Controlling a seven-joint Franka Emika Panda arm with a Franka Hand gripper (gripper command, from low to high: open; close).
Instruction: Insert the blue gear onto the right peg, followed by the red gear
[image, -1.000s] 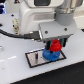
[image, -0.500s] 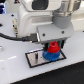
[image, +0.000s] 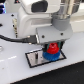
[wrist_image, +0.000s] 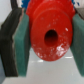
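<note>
The gripper (wrist_image: 47, 37) is clenched on the small bright red round gear (wrist_image: 50, 30), its teal pads (wrist_image: 22, 42) pressing both sides. That gear sits just above the wide flat blue gear (image: 50, 56) over the black-framed grey rectangular plate (image: 34, 59), near the white table's (image: 15, 72) middle.

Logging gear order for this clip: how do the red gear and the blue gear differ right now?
The small bright red round gear sits on top, between the gripper's fingers; the wide bright blue flat gear lies beneath it on the black-framed grey plate. The blue gear spreads wider than the red gear. The wrist view shows the red gear's centre hole; the blue gear's hub is hidden. Both are round, stacked at the same spot.
</note>
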